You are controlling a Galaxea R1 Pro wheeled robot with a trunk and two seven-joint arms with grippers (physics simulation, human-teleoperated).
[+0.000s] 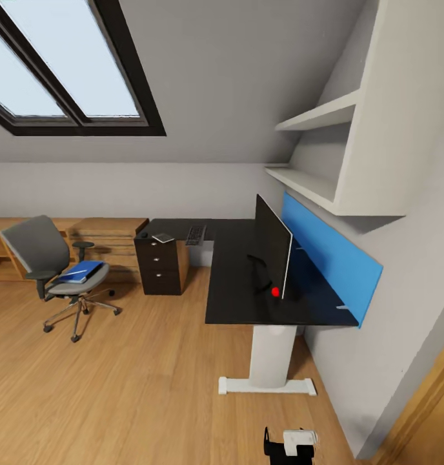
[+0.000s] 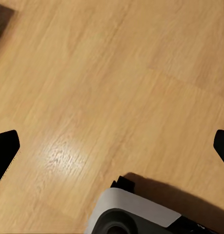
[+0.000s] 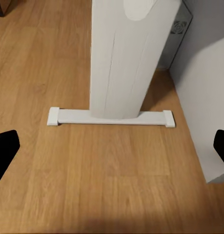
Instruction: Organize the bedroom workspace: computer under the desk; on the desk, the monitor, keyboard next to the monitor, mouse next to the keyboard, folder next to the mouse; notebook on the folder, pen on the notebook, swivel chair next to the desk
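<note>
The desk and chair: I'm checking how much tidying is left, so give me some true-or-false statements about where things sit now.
1. The folder lies on the swivel chair seat. True.
2. The monitor stands on the desk. True.
3. The keyboard sits right beside the monitor. False: it lies on the far wing, apart from it.
4. The swivel chair is pushed against the desk. False: it stands apart, on open floor.
5. The notebook is on the folder. False: it lies on the desk, near the keyboard.

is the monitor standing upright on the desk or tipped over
Upright. The monitor stands on its thin stand on the black top of the desk, screen vertical, in front of the blue back panel.
</note>
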